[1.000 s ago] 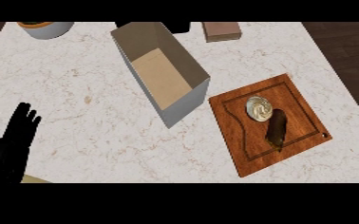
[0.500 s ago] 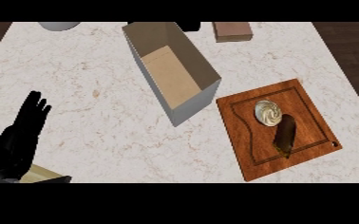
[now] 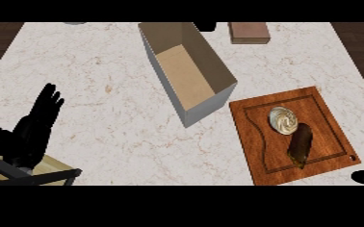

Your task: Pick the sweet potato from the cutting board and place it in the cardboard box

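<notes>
left robot hand (image 3: 34, 127) spread, fingers up, lower-left edge | cardboard box (image 3: 186, 74) open, well to its right, farther out | sweet potato (image 3: 301, 144) on cutting board (image 3: 254, 142), far to its right, just beside pale round item (image 3: 283, 119) | right robot hand (image 3: 358, 176) sliver at right edge, state cannot be told

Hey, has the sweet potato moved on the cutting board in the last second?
No. The sweet potato lies where it did on the cutting board, right beside the pale round item.

No text, label, brand, number or sign is readable on the box (image 3: 186, 77) at 12 o'clock, the board (image 3: 323, 125) at 4 o'clock, or the surface (image 3: 107, 67).
</notes>
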